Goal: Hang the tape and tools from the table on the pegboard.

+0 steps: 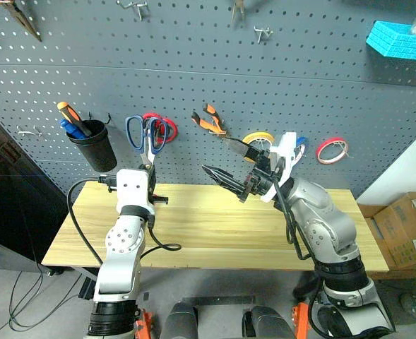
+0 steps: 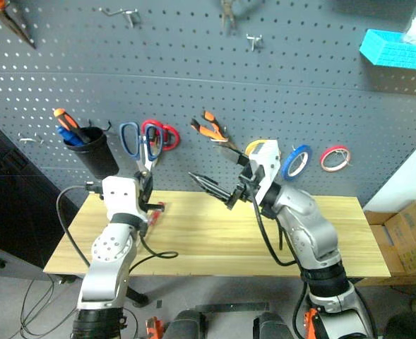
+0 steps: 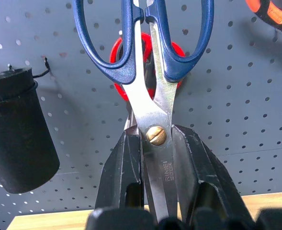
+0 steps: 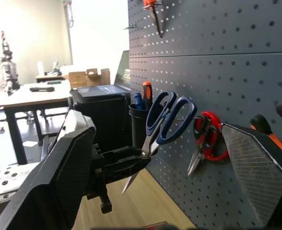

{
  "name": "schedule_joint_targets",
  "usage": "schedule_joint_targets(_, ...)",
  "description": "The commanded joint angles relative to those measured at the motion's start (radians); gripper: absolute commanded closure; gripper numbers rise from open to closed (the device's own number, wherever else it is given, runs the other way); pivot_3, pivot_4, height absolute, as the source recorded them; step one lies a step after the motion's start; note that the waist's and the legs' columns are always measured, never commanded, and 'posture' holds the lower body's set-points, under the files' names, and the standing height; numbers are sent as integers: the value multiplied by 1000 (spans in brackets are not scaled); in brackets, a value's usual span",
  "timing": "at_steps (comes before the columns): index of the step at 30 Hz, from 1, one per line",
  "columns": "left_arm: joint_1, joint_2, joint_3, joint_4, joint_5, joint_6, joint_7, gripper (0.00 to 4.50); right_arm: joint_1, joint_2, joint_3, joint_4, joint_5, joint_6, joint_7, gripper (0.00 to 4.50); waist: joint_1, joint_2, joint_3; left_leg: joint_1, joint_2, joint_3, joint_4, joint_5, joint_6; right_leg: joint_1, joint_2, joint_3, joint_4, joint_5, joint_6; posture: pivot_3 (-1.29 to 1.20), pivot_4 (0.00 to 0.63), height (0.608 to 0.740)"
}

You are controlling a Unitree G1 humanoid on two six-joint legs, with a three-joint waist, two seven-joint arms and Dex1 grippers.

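Head views: your left tool (image 1: 149,164) clamped on dark-blue-handled steel-bladed scissors (image 1: 145,135), handles up, long axis upright, close against dark grey perforated pegboard (image 1: 193,78), left of red-handled scissors (image 1: 163,127). Light wooden worktop (image 1: 215,226) below.

Left wrist view: black fingers (image 3: 124,167) pinch blades beside brass pivot; blue loops overlap red handles beyond. Hook hidden; can't tell whether loop is on it.

Right wrist view: your right tool (image 4: 164,158) wide open, empty, right of scissors.

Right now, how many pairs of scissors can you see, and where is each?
2. The dark-blue-handled scissors are clamped at the blades in the left gripper, handles up against the pegboard. The red-handled scissors hang on the pegboard just behind them. Others may be hidden.
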Motion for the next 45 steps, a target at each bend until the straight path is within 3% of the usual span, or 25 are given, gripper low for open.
schedule_joint_targets(1,-40,4,12,1,-19,-28,-9,3977,4,1,-15,-54,1,-10,-26,0,-1,0,0,0,0,0,0,0,0,0,0,0,0,0,0,151,26,740)
schedule_joint_targets(22,-300,64,49,388,-86,-46,-82,3977,17,-31,6,-101,-1,2,-53,0,-6,0,-19,1,0,0,1,0,0,1,1,0,1,0,0,108,26,740)
schedule_joint_targets(33,-243,61,37,328,-83,-1,-88,109,49,-42,19,-136,3,20,-64,0,-8,1,-19,2,0,0,1,0,0,2,1,0,2,2,-3,109,45,740)
schedule_joint_targets(38,-166,100,46,248,-64,104,-87,25,71,-91,67,-160,-13,68,-37,0,-15,1,-19,7,0,0,1,0,0,7,1,0,1,-1,0,111,72,740)
schedule_joint_targets(42,-111,154,49,227,-56,192,-103,25,80,-159,186,-126,-110,41,25,0,-26,3,-13,12,1,0,0,0,0,11,1,1,1,-5,-5,118,111,740)
schedule_joint_targets(45,-110,201,42,275,-55,248,-134,25,37,-119,260,-55,-174,24,23,0,-31,6,-2,17,1,-1,0,0,0,14,0,0,1,-6,-7,122,148,740)
